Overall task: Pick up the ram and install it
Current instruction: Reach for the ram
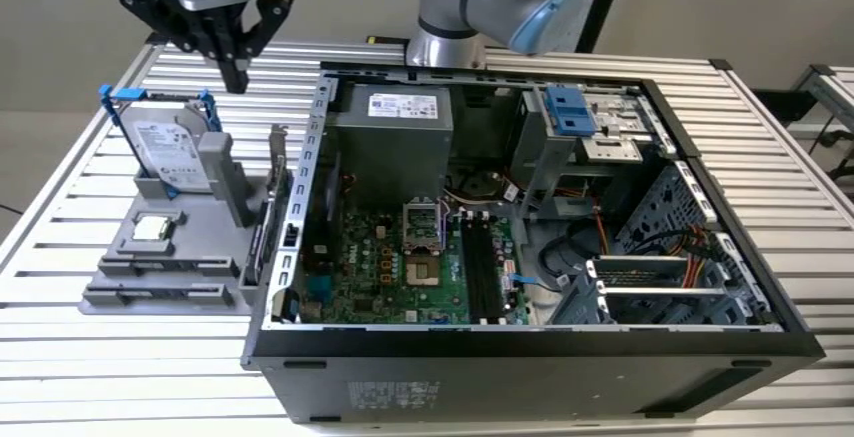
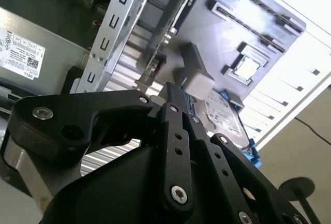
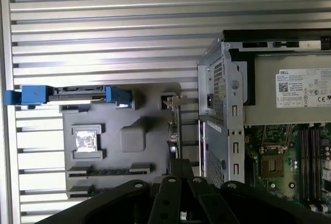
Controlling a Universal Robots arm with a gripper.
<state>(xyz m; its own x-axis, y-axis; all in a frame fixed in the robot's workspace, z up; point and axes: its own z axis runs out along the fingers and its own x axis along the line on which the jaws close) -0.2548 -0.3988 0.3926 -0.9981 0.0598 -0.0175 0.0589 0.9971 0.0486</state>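
The end effector (image 1: 238,79) hangs in the air above the grey fixture (image 1: 220,172), over its hard-drive end in the exterior view, and touches nothing. Its two dark fingers (image 2: 175,111) are drawn in narrow, tip against tip, with nothing held between them; both wrist views show the same pinched, empty tips.

The fixture lies flat on the slatted desk (image 1: 80,357). At one end of it a hard drive (image 1: 171,152) in a blue frame stands upright. Next along the fixture a small square processor chip (image 1: 154,227) sits in its pocket. Beyond the chip, at the end of the fixture farthest from the hard drive, are two long narrow holders. In the first wrist view a thin dark strip that seems to be the ram (image 3: 108,170) lies edge-up in the holder nearer the chip, well apart from the fingertips; it is too thin there to be sure.

An expansion card (image 3: 173,125) stands on edge along the fixture's side. Just beside that side is the open computer case (image 1: 534,367), where the motherboard's long black memory slots (image 1: 477,262) hold no stick.
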